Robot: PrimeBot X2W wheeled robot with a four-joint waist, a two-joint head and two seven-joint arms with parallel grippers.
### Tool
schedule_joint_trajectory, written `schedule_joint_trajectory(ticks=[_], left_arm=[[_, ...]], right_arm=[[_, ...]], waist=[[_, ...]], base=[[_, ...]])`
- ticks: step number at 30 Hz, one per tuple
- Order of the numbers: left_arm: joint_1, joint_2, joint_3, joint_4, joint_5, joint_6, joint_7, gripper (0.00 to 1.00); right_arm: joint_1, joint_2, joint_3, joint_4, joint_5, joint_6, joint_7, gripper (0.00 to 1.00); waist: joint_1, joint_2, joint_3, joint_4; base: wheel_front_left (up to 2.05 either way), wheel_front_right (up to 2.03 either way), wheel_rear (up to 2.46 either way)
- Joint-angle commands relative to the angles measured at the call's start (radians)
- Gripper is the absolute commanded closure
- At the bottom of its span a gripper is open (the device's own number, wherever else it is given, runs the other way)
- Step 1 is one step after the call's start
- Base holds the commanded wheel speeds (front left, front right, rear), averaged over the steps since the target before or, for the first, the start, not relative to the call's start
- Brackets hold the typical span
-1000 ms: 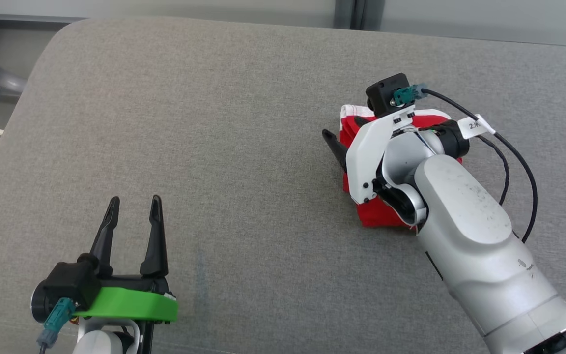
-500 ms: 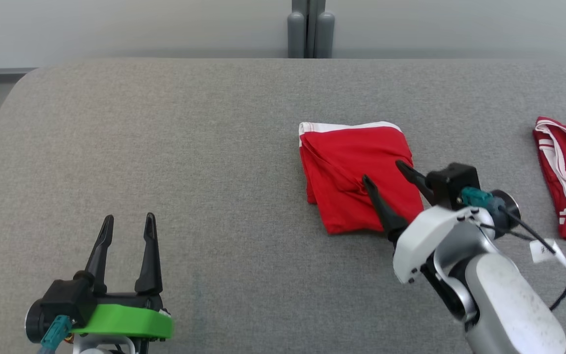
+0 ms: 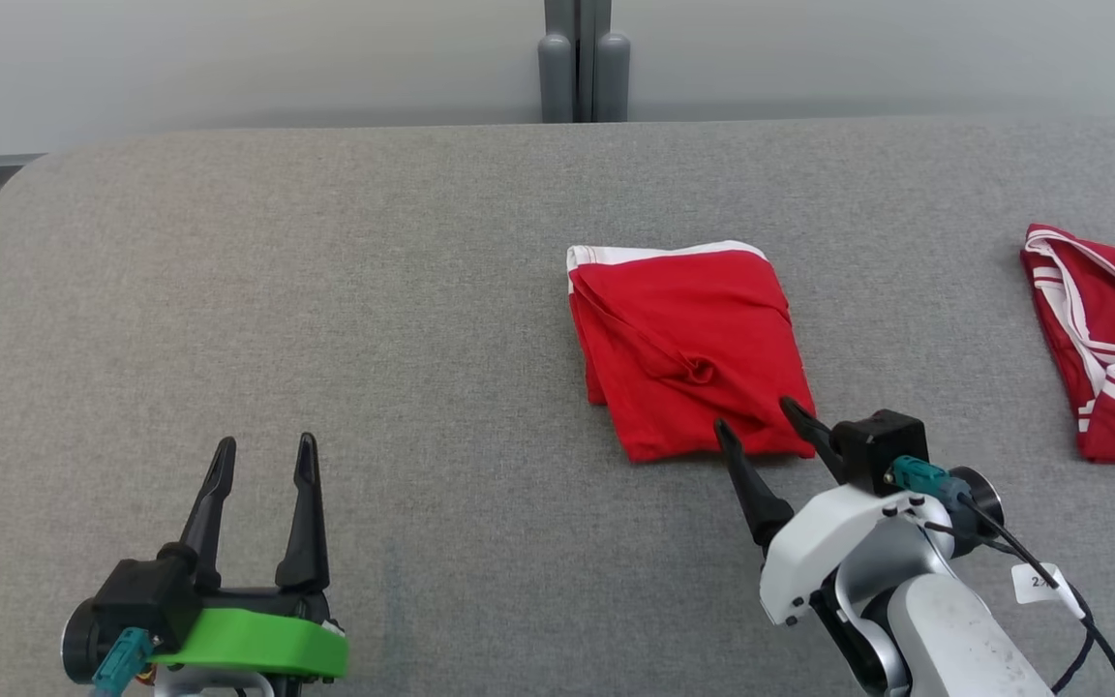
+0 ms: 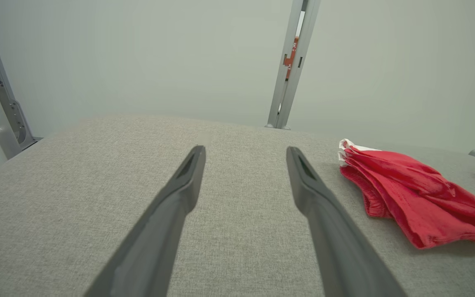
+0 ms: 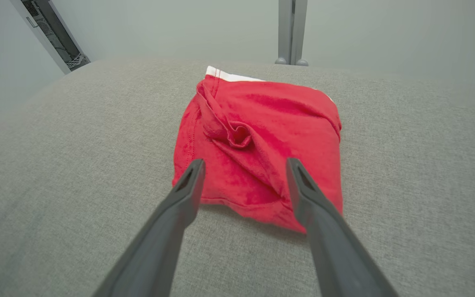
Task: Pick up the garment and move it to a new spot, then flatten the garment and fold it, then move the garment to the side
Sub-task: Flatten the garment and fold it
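A grey woven-fabric surface [image 3: 325, 290] carries two pieces of clothing. The folded red garment [image 3: 688, 348] lies flat on it as a rough square, with a white band [image 3: 664, 254] along its far edge and a small bunched crease near its middle. Well to the right of that garment, apart from it, lies a second red garment [image 3: 1104, 339] with white stripes, loosely folded. To the left of the folded garment the fabric stretches bare to a rounded far corner.

We saw a small white tag [image 3: 1039, 583] on a black cable [image 3: 1083, 612]; its print began with "2", the rest unreadable.
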Motion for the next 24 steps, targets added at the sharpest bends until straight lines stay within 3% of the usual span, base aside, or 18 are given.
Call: schedule_joint_trajectory(ticks=[1,15,24], left_arm=[[-0.014,0.002,-0.003,0.001,-0.003,-0.002,0.0,0.0],[-0.039,0.002,-0.016,-0.002,-0.013,-0.002,0.0,0.0],[-0.044,0.002,-0.012,-0.004,-0.007,-0.002,0.0,0.0]], right_arm=[[-0.019,0.005,-0.001,0.018,0.005,0.0,-0.007,0.0],[-0.18,0.015,0.073,0.244,0.215,0.0,-0.035,0.0],[-0.257,0.016,0.063,0.359,0.212,0.0,-0.075,0.0]], waist=[[0.0,-0.0001,0.006,0.008],[0.0,-0.0001,0.045,0.037],[0.0,-0.0001,0.051,0.044]], base=[[0.0,0.0,0.0],[0.0,0.0,0.0],[0.0,0.0,0.0]])
